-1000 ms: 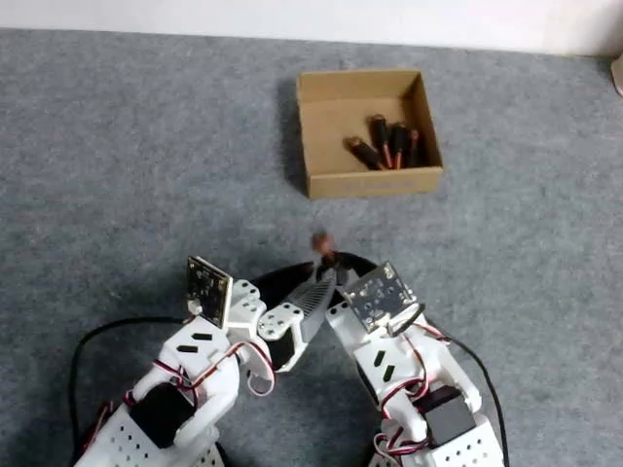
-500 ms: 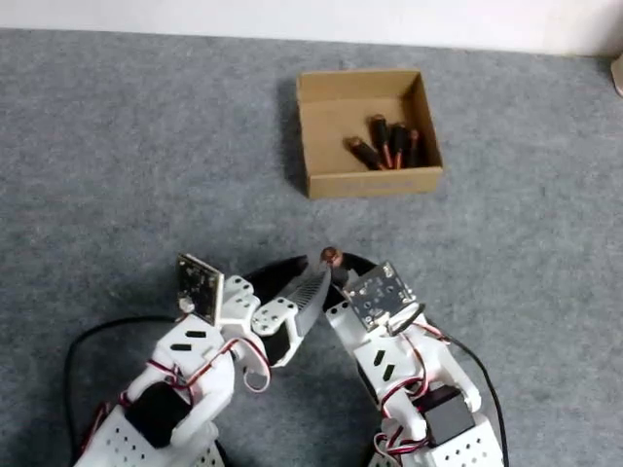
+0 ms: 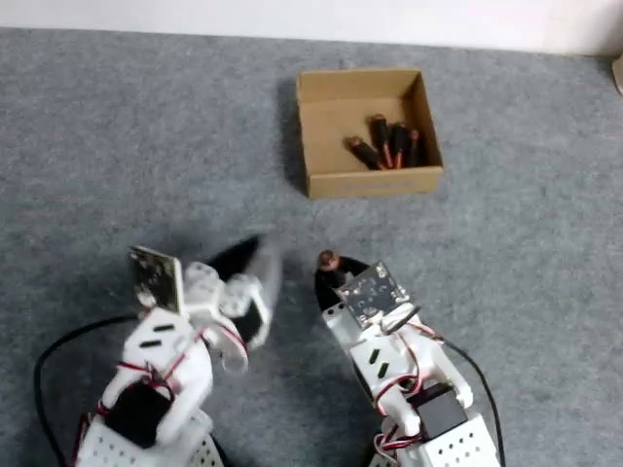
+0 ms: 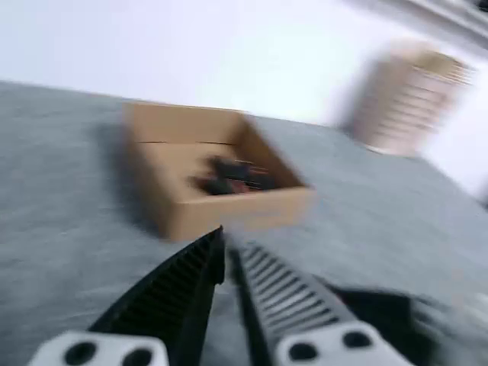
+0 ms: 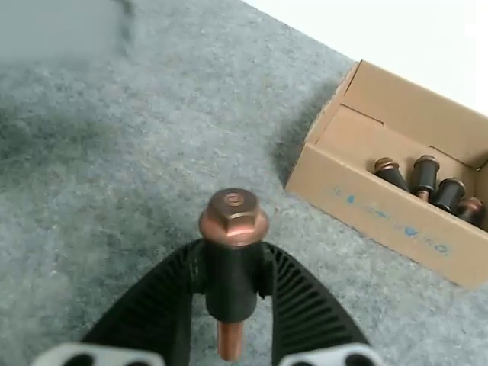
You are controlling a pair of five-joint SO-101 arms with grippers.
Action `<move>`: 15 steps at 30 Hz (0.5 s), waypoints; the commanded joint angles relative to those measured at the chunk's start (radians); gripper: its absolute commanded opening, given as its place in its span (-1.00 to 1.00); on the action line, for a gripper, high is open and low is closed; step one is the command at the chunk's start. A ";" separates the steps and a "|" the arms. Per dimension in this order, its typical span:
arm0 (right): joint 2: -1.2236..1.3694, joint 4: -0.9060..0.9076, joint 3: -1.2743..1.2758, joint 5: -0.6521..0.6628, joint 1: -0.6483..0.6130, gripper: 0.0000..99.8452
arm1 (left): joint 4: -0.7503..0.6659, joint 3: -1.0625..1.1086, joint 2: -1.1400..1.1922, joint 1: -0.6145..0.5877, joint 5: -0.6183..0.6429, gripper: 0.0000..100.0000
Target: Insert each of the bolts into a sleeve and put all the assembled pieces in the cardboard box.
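Right jaws clamp the sleeve (image 5: 231,286) holding a bolt (image 5: 233,217); left jaws together; cardboard box (image 3: 375,182) at twelve o'clock.

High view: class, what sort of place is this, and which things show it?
Probably a robot workbench, perhaps a lab: the left arm and right arm sit side by side on a grey carpet-like tabletop; the right gripper holds a sleeved bolt; a cardboard box holds more.
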 commanded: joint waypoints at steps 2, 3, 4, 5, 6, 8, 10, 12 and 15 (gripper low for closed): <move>-0.005 -0.039 -0.010 0.012 -0.002 -0.99 | -0.284 0.120 -0.004 -0.165 0.006 -0.99; -0.005 -0.039 -0.010 0.012 -0.001 -0.99 | -0.333 0.150 -0.004 -0.163 0.005 -0.99; -0.004 -0.033 -0.012 0.012 0.004 -0.99 | -0.365 0.171 -0.004 -0.163 0.003 -0.99; -0.004 -0.013 -0.018 0.014 0.004 -0.99 | -0.382 0.177 -0.004 -0.163 0.003 -0.99; -0.005 0.004 -0.028 0.015 0.005 -0.99 | -0.379 0.177 -0.004 -0.163 0.002 -0.99; -0.002 0.068 -0.133 0.015 0.015 -0.99 | -0.358 0.177 -0.004 -0.163 -0.031 -0.99; -0.001 0.116 -0.255 0.017 0.018 -0.99 | -0.342 0.177 -0.004 -0.170 -0.089 -0.99; 0.036 0.113 -0.367 0.020 0.025 -0.99 | -0.318 0.177 -0.004 -0.173 -0.173 -0.99; 0.245 0.113 -0.519 0.064 0.067 -0.99 | -0.264 0.165 -0.004 -0.173 -0.313 -0.99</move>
